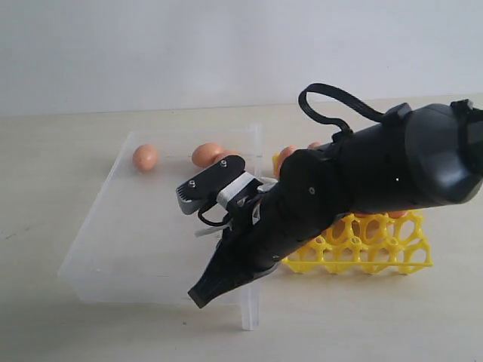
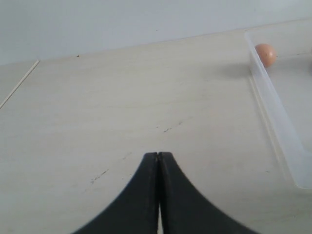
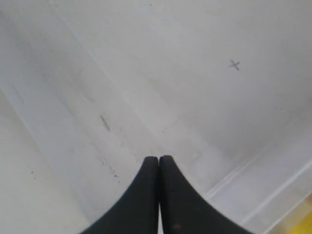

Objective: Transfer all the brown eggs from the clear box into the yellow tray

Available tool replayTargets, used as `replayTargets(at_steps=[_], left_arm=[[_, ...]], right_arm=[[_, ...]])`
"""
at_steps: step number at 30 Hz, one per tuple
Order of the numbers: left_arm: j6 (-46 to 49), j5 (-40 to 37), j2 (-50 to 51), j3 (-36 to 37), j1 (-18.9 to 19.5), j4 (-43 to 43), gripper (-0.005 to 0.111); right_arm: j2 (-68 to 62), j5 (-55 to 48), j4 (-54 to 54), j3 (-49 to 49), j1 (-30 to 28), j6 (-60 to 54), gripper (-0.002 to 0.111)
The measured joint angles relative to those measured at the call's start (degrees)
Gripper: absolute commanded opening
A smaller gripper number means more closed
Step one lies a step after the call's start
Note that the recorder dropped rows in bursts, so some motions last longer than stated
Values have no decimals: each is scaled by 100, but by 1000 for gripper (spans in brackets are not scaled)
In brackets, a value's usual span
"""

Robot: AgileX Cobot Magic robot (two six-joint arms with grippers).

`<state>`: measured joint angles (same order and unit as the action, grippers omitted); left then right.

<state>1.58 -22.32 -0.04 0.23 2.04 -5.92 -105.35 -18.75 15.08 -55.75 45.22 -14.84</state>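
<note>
Now your right gripper (image 3: 159,159) is clenched empty over the box's (image 1: 128,226) near right corner. Your left gripper (image 2: 158,155) is clenched too, over the desk (image 2: 97,107) beside the box. Eggs (image 1: 146,157) lie along the box's far edge; the tray (image 1: 362,255) sits just beside it.

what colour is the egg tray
The egg tray is bright yellow, clearest in the exterior view.

The black right arm (image 1: 355,181) covers most of the bright yellow lattice egg tray (image 1: 377,253), so of the orange-brown eggs (image 1: 285,156) seated there only slivers peep out and their count cannot be told, while the left wrist view's edge cuts off the transparent plastic box (image 2: 275,122).
</note>
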Motion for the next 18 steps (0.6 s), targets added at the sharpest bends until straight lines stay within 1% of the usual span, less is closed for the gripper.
replayTargets(at_steps=[9, 15, 18], left_arm=[[0, 0, 0, 0, 0, 0, 0], [0, 0, 0, 0, 0, 0, 0], [0, 0, 0, 0, 0, 0, 0]], right_arm=[[263, 123, -21, 477, -202, 0, 0], [480, 127, -30, 436, -249, 0, 0], [528, 114, -30, 203, -249, 0, 0]])
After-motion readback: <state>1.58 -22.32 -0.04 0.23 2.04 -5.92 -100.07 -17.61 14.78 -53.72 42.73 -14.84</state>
